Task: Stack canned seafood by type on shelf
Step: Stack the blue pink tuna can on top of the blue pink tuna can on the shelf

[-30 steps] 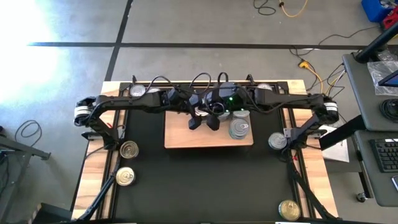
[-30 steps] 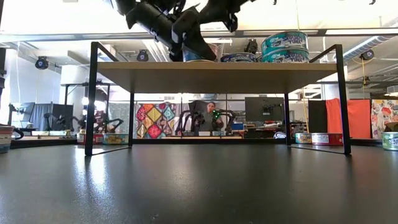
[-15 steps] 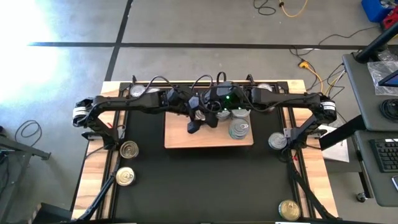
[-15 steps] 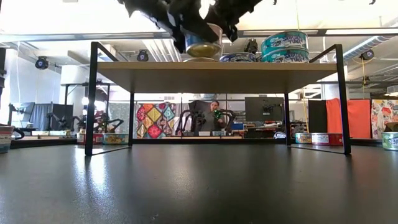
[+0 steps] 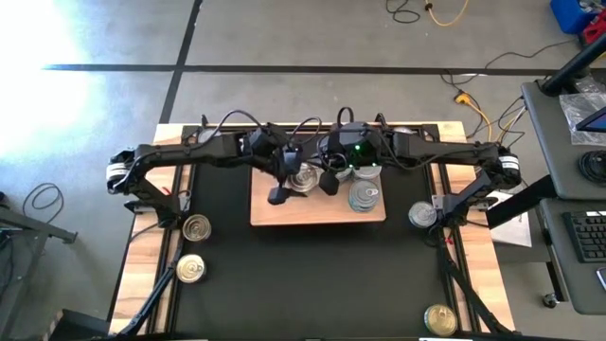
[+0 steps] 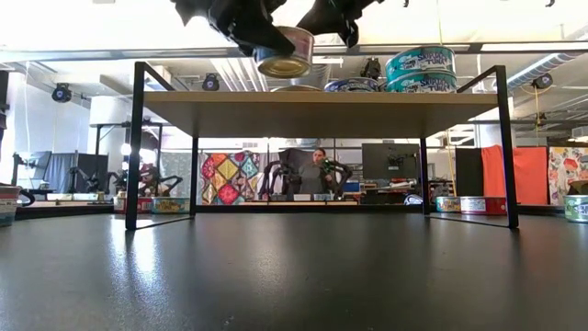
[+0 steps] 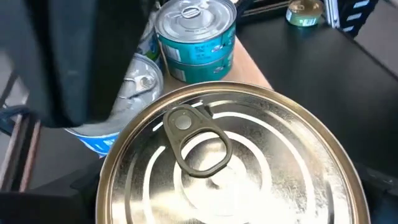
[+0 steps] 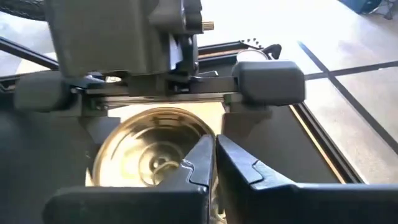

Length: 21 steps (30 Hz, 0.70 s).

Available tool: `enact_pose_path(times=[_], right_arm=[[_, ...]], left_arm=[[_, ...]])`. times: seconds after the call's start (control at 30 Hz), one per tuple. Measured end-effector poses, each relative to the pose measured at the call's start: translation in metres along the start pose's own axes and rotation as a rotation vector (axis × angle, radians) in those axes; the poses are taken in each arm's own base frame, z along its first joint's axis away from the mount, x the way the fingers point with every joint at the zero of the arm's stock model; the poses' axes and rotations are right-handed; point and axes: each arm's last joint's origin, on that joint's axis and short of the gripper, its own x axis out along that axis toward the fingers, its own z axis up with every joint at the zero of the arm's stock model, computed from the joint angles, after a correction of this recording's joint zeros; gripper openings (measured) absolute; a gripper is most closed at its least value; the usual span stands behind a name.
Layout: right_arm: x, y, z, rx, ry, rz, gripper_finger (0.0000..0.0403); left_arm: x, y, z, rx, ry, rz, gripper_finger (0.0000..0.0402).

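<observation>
We hold the gold-lidded tin (image 5: pixel 303 178) in our left hand (image 5: pixel 290 182) above the shelf (image 5: pixel 275 210), at nine o'clock from the stacked tins (image 5: pixel 364 195), gripping its stiff, slippery wall, right hand (image 5: pixel 330 176) closed, empty.

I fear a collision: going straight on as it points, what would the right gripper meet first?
Probably the gold-lidded tin, straight ahead of the right gripper and its shut tips; how near it is, I cannot tell.
</observation>
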Motion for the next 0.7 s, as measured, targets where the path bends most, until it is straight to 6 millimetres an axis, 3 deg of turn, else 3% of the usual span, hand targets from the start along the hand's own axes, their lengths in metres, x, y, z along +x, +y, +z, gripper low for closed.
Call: enact_pose_path(times=[0.17, 0.7], right_arm=[[0.004, 0.003, -0.001, 0.034, 0.007, 0.014, 0.0013], [0.011, 0.008, -0.005, 0.064, 0.022, 0.029, 0.0013]], left_arm=[[0.006, 0.003, -0.004, 0.075, 0.017, 0.000, 0.0372], [0.012, 0.027, -0.015, 0.060, -0.040, -0.057, 0.0371]])
